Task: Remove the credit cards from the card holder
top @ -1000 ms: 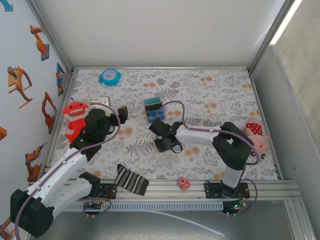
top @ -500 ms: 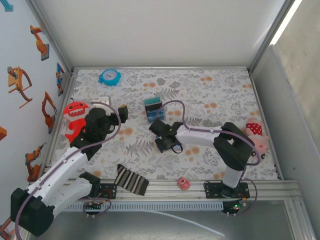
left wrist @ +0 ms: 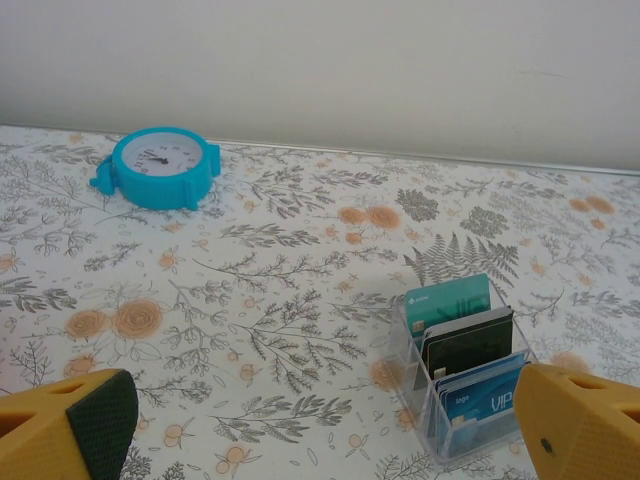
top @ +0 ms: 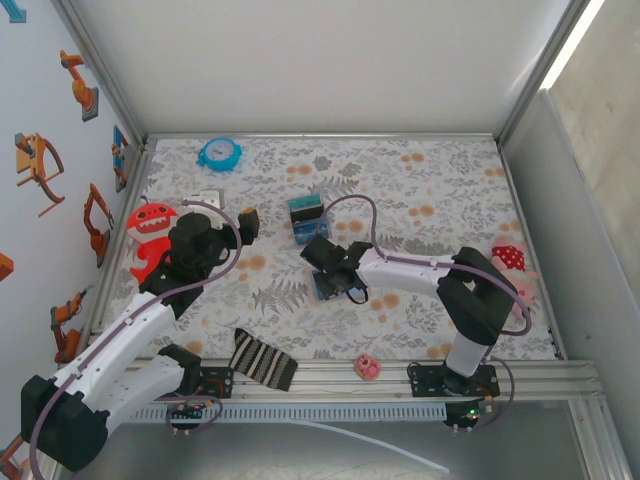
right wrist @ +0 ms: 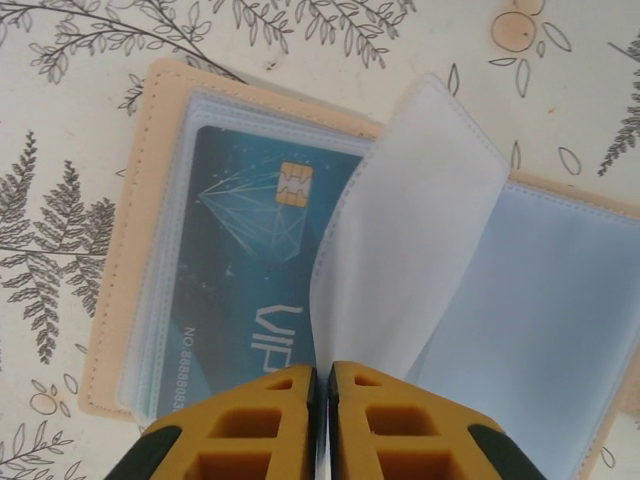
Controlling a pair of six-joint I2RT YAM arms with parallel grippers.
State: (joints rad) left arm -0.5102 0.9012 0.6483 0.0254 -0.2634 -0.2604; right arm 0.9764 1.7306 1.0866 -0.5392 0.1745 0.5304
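- the card holder (top: 322, 291) lies open and flat near the middle of the surface, a little toward the near edge, with a tan rim and a pale blue inside.
- your right gripper (right wrist: 322, 385) has its jaws together, pinching the lower edge of a clear sleeve (right wrist: 405, 235) that stands up from the fold.
- on the left panel a dark blue card (right wrist: 235, 260) with a chip sits in its pocket.
- expect the holder to be light and floppy: pull on a sleeve and the whole case will likely lift or slide. the film looks thin and slick, so it may slip from the pads.
- the card is stiff and thin; take it by an exposed edge, not by the film. i cannot tell which way its pocket opens.
- your left gripper (left wrist: 330, 415) hovers toward the left edge, jaws wide apart and holding nothing; it could pin the tan rim.
- a clear card stand (top: 307, 218) full of upright cards is near the holder on its far side, and is the likeliest thing to bump.
- well apart are a blue alarm clock (top: 219, 153) by the far edge, a red monster toy (top: 150, 235) at the left edge, a striped sock (top: 263, 360) at the near edge, and a plush toy (top: 515, 270) at the right edge.
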